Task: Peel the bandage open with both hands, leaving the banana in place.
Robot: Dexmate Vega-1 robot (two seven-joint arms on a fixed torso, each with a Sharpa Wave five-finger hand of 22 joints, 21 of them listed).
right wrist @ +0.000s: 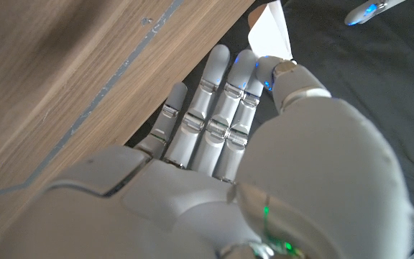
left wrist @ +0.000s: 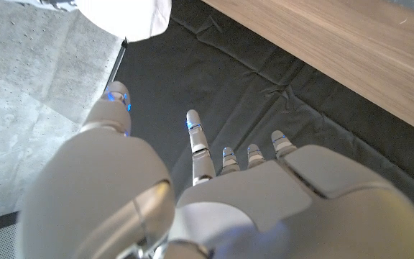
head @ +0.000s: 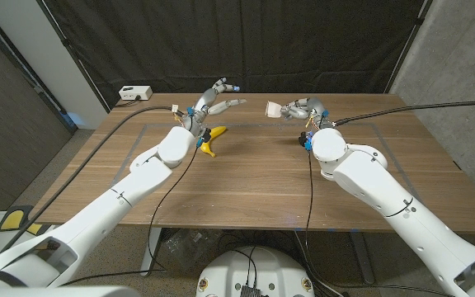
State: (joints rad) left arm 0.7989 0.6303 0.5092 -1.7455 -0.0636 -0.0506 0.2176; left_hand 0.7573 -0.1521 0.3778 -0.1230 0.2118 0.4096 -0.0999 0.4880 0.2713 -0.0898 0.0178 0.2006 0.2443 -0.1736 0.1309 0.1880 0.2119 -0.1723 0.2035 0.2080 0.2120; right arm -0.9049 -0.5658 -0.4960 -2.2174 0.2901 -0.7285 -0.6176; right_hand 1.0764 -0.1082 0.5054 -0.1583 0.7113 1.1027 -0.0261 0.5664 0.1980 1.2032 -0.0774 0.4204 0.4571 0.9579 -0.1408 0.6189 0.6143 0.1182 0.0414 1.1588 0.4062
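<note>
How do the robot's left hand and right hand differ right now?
The right hand pinches a white bandage; the left hand holds nothing. The left hand's fingers are spread apart; the right hand's lie close together. The left hand is above the banana. Both are raised over the table's far side.

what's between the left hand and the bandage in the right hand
Nothing: in the head view, only an open gap separates the left hand from the bandage pinched by the right hand.

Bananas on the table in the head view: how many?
1. The banana lies on the table by the left arm's wrist, partly behind it; nothing suggests a second.
</note>
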